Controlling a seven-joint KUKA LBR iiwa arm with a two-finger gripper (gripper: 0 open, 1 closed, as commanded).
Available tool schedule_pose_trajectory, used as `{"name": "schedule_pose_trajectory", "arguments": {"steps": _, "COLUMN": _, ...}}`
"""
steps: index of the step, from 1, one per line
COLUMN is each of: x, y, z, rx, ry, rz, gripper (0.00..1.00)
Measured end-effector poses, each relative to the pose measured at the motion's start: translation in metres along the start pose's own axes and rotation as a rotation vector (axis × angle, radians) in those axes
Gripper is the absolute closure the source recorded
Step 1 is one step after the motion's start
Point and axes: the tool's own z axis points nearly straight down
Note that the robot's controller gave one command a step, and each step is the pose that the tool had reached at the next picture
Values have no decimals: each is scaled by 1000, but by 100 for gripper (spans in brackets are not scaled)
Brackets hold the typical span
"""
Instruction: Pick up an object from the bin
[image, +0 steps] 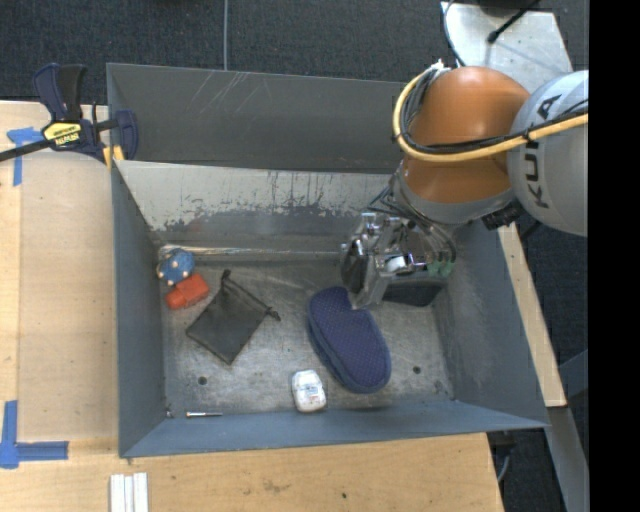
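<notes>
While the arm (556, 150) leans in from the right with its orange cover (462, 128) above the far right of the bin (250, 125), the gripper (362, 288) hangs at the far end of the blue pad (348, 340), just at that pad's upper tip. How wide the gripper stands, and whether it has hold of anything, I cannot tell: dark metal parts overlap there and hide the gap.

The blue pad is a long, soft oval lying flat on the bin floor, right of the middle, its long side running from the gripper down toward the near wall. Just right of the pad's far end, partly under the gripper body, sits a black box (418, 292). Beside the pad's near end, on its left, lies a white packet (308, 390), close to it but apart. Left of the pad, apart from it, a black flap (226, 322) lies flat and skewed. Farther left still, well apart from the pad, an orange block (187, 292) rests against a blue ball (176, 265) by the left wall.
</notes>
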Motion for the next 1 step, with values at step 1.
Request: {"name": "schedule_pose_trajectory", "arguments": {"steps": 1, "x": 62, "y": 8, "z": -96, "rx": -2, "ry": 4, "rz": -585, "gripper": 100}}
